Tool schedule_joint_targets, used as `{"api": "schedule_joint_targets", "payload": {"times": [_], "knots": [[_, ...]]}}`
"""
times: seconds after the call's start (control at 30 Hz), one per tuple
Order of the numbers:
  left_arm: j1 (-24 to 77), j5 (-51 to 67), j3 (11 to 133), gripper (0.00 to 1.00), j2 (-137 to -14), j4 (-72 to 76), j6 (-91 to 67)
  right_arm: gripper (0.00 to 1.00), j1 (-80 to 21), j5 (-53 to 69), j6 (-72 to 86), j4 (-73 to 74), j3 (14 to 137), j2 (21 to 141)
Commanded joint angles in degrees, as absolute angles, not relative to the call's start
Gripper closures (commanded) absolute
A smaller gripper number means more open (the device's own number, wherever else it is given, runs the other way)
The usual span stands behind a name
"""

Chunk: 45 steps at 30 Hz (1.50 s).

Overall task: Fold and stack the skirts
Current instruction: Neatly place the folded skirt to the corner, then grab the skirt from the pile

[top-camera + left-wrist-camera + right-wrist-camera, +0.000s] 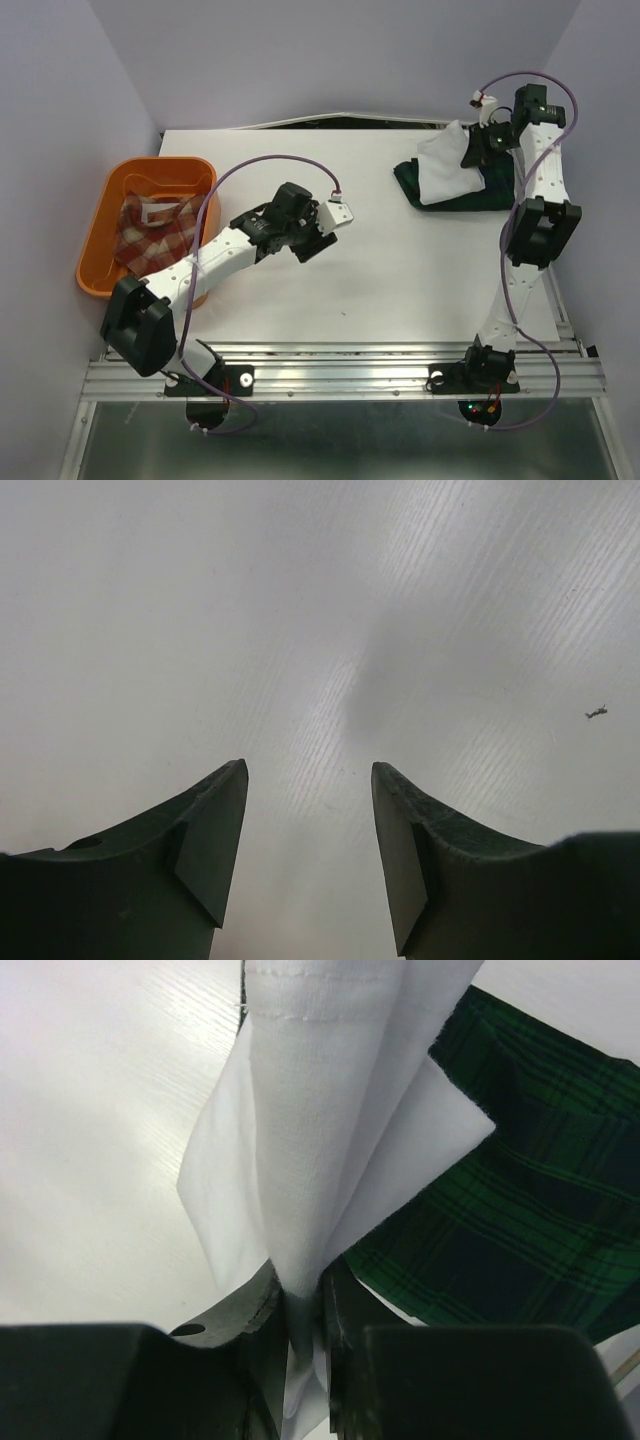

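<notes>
Jaws of right gripper (300, 1305) were found clamped on white skirt (310, 1140), held over green plaid skirt (530, 1210) at table (400, 270) far right. Left gripper (310, 810) was seen parted, empty. Red plaid skirt (150, 232) was seen in basket (130, 172). Advised: white skirt laid flat, edges aligned, before release.

We record:
- white skirt (440, 168), plain
- plaid skirt (492, 192), dark green on navy (thin brighter green lines cross it)
- checked skirt (150, 235), red and tan
- basket (160, 166), orange
- table (400, 270), white, faintly streaked

matt white cloth skirt (310, 1140), glossy plastic basket (97, 250)
</notes>
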<state>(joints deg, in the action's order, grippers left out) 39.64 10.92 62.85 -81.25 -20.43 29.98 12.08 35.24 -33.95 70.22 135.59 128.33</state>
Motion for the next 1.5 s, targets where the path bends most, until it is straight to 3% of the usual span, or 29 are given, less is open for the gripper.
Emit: {"api": "schedule_joint_targets", "payload": {"times": [0.0, 0.17, 0.37, 0.47, 0.5, 0.53, 0.6, 0.67, 0.7, 0.8, 1.1, 1.27, 1.47], "knots": [[39.46, 12.13, 64.43, 0.36, -79.98, -20.74, 30.06, 0.99, 15.46, 34.72, -36.3, 67.85, 138.16, 130.34], [39.29, 13.01, 63.9, 0.35, -80.51, -21.18, 29.79, 0.97, 16.0, 34.54, -37.35, 63.99, 133.78, 131.31], [36.58, 15.27, 66.53, 0.3, -79.9, -22.59, 28.04, 0.81, 16.0, 32.88, -36.04, 58.19, 130.69, 135.52], [32.89, 20.45, 69.77, 0.21, -78.4, -23.81, 22.95, 0.63, 16.0, 30.24, -35.6, 55.73, 130.26, 136.76], [30.09, 21.61, 72.31, 0.2, -78.22, -24.51, 21.9, 0.44, 16.0, 29.45, -35.16, 55.11, 130.08, 136.76], [28.93, 22.58, 73.73, 0.2, -77.96, -25.57, 20.84, 0.34, 16.0, 28.49, -34.37, 53.19, 129.21, 136.67], [26.55, 23.46, 75.58, 0.17, -77.35, -25.58, 17.41, 0.27, 16.0, 25.59, -33.49, 51.51, 128.85, 136.14], [22.95, 22.95, 77.08, 0.02, -75.77, -24.87, 14.09, 0.19, 16.0, 22.51, -31.03, 48.88, 129.55, 135.44], [21.72, 22.5, 77.43, 0.02, -74.46, -24.61, 13.11, 0.11, 16.0, 21.37, -30.24, 48.17, 129.99, 135.18], [17.24, 18.73, 77.78, 0.02, -71.99, -24.08, 10.73, 0.0, 16.0, 17.5, -27.26, 46.67, 133.41, 134.04], [-2.25, 14.08, 82.61, 0.02, -69.0, -36.46, 16.6, 0.0, 16.0, 19.24, -14.97, 43.34, 132.03, 121.58], [-12.46, 12.48, 79.99, 0.02, -71.01, -39.2, 23.98, 0.0, 16.0, 28.45, -6.1, 41.14, 126.23, 114.72], [-20.82, 14.75, 74.8, 0.02, -82.33, -37.36, 29.89, 0.0, 16.0, 44.61, 3.85, 40.0, 117.89, 109.35]]}}
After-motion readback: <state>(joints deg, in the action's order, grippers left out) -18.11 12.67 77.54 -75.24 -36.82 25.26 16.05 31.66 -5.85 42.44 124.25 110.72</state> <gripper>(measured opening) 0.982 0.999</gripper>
